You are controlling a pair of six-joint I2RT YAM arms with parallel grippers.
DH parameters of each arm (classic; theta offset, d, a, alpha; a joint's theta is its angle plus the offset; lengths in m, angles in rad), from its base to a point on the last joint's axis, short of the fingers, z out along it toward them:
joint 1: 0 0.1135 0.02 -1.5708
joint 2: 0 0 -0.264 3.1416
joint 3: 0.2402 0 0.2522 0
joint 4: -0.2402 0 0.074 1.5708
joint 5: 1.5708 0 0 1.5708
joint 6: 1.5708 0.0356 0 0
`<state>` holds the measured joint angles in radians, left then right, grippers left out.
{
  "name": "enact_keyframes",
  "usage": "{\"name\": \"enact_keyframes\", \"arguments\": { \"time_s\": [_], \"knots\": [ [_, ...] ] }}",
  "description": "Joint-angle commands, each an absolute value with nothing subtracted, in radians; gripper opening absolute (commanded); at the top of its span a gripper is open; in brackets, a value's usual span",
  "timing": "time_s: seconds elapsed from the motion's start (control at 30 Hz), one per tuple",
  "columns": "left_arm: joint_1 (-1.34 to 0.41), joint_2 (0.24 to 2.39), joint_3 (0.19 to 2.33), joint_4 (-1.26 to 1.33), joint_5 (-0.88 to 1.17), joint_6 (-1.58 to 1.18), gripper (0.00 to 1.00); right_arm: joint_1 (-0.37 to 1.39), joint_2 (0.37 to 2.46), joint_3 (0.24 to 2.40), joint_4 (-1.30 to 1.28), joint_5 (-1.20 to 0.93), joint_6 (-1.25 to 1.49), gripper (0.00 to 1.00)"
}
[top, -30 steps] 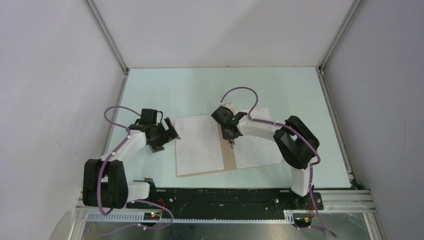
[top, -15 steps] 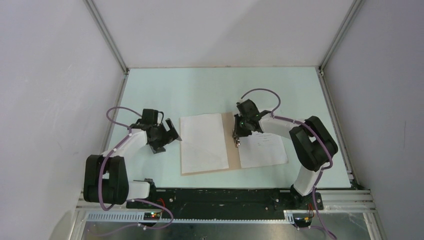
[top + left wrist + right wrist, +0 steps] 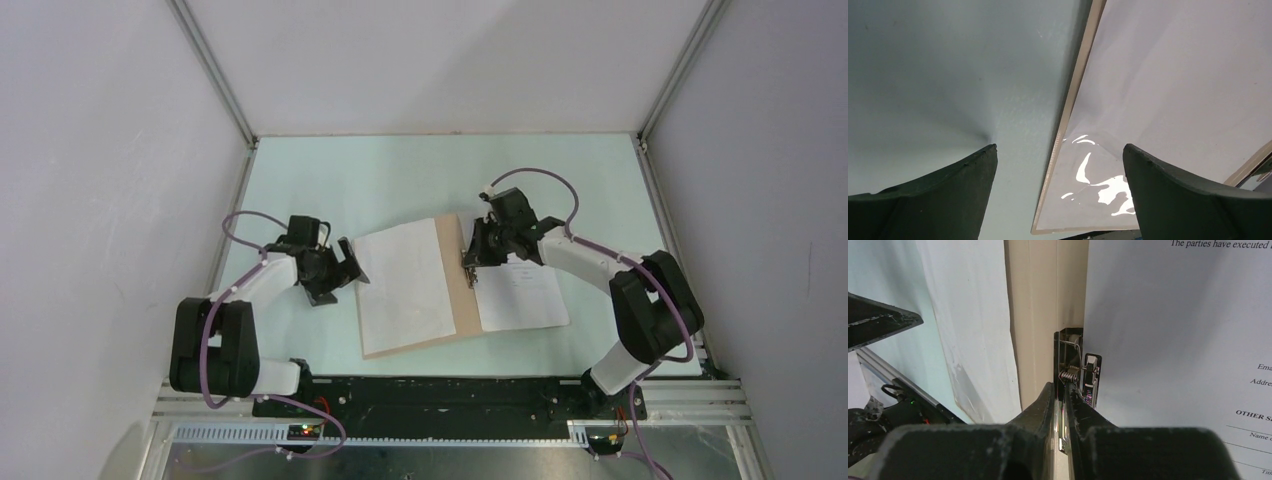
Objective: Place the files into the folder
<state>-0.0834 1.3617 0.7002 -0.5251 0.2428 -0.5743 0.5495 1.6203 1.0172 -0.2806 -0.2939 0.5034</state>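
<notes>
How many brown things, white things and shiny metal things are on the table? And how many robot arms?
Brown folder: 1
White paper sheets showing: 2
Metal clip: 1
Robot arms: 2
Total: 6

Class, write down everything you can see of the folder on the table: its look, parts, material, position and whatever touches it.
The folder is tan-brown card and lies open on the table. Both leaves are covered by white sheets, so only the central strip and thin edges show. A small metal clip with a spring sits on that strip, and the right gripper is shut on it. The open left gripper straddles the folder's left edge.
</notes>
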Motion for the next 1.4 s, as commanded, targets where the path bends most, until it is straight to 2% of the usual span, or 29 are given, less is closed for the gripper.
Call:
{"name": "enact_keyframes", "arguments": {
  "time_s": [0.0,0.47,0.7,0.9,1.1,1.37],
  "knots": [
    [-0.098,1.363,0.744,-0.494,0.312,-0.544,1.0,0.532,1.573,1.029,-0.265,-0.365,0.517,0.0],
    [-0.113,1.333,0.708,-0.365,0.47,-0.567,1.0,0.493,1.531,1.03,-0.273,-0.439,0.535,0.0],
    [-0.112,1.318,0.685,-0.348,0.461,-0.572,1.0,0.466,1.507,1.029,-0.28,-0.472,0.545,0.0],
    [-0.134,1.294,0.697,-0.309,0.572,-0.593,1.0,0.464,1.494,1.03,-0.292,-0.474,0.546,0.0],
    [-0.141,1.136,0.692,-0.307,0.64,-0.66,1.0,0.484,1.536,1.03,-0.287,-0.42,0.556,0.0],
    [-0.172,0.936,0.733,-0.342,0.607,-0.734,1.0,0.64,1.68,1.034,-0.162,-0.265,0.657,0.0]
  ]
}}
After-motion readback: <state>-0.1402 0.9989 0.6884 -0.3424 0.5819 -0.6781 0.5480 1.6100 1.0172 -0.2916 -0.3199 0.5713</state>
